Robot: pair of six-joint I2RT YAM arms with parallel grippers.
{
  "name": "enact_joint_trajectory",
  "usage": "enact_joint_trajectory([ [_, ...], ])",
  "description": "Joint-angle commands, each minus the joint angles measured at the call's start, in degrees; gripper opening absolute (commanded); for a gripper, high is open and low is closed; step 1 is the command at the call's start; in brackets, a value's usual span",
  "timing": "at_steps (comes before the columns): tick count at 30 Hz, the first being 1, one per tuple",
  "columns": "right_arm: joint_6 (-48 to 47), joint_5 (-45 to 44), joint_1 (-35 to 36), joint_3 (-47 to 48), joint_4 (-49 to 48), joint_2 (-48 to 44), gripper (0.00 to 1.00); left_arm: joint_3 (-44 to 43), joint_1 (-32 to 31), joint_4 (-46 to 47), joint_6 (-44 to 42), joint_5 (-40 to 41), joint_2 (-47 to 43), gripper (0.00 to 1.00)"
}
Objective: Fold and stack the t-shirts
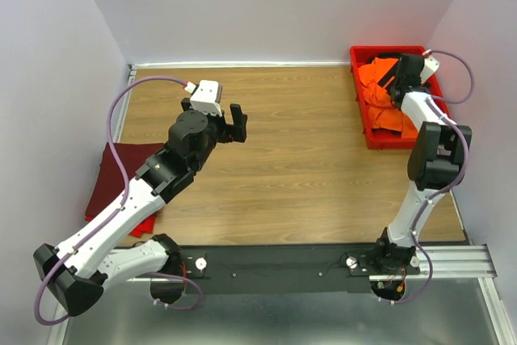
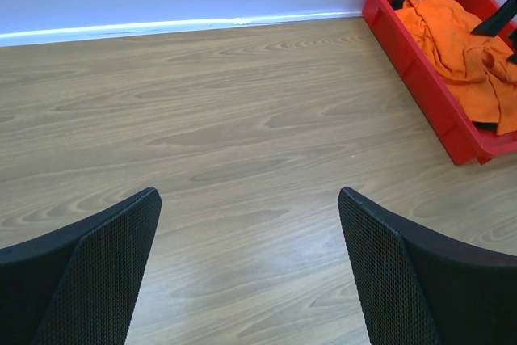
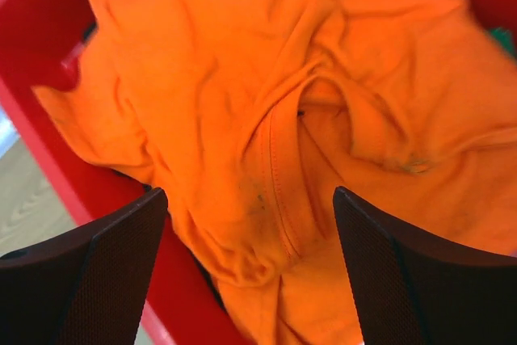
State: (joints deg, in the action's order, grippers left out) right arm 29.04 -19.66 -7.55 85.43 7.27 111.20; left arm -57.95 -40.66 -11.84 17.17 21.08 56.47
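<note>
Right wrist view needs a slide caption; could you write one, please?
Open right gripper poised above the crumpled orange t-shirt in the red tray.

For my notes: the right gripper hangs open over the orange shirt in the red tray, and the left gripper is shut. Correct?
No: the left gripper is open, not shut; the left wrist view shows its fingers far apart above the table. The rest is right.
</note>
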Motion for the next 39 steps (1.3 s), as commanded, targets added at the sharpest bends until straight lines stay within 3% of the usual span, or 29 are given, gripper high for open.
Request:
enact_joint_trajectory([
  [1, 2.25, 3.14, -0.62, 3.25, 2.22, 4.98, 0.88, 0.82, 1.03, 1.38, 0.06, -2.36, -0.48, 0.98],
  [9, 3.83, 4.98, -1.06, 5.80, 2.22, 10.52, 0.75, 0.91, 3.75, 1.73, 0.50, -4.64, 0.31, 0.98],
  [11, 4.45, 4.98, -1.06, 5.45, 2.22, 10.53, 0.62, 0.91, 4.10, 1.73, 0.59, -4.91, 0.31, 0.98],
  [12, 4.62, 4.90, -1.06, 5.19, 2.22, 10.01, 0.49, 1.00, 4.54, 1.82, 0.67, -5.00, 0.31, 0.98],
  [15, 5.15, 4.28, -0.97, 4.40, 2.14, 8.25, 0.29, 1.09, 5.07, 1.90, 0.76, -5.17, 0.48, 0.98],
  [16, 5.07, 4.19, -1.06, 4.40, 2.22, 6.85, 0.17, 1.09, 5.42, 2.08, 0.85, -5.43, 0.57, 0.98],
  [19, 4.36, 4.02, -0.97, 4.57, 2.66, 3.34, 0.01, 1.09, 5.95, 2.08, 1.02, -6.31, 0.75, 0.98],
  [29, 1.02, 10.69, -0.01, 8.35, 4.77, -10.55, 0.00, 1.26, 7.35, 2.69, 1.46, -8.07, 0.75, 0.98],
  [35, -1.96, 14.99, 7.46, 15.54, 5.91, -17.76, 0.00, 1.26, 7.62, 2.78, 2.60, -7.99, 0.66, 0.98],
  [39, -2.05, 16.85, 19.47, 18.63, 6.71, -19.88, 0.01, 1.27, 7.70, 2.70, 4.36, -7.99, 0.57, 0.98],
])
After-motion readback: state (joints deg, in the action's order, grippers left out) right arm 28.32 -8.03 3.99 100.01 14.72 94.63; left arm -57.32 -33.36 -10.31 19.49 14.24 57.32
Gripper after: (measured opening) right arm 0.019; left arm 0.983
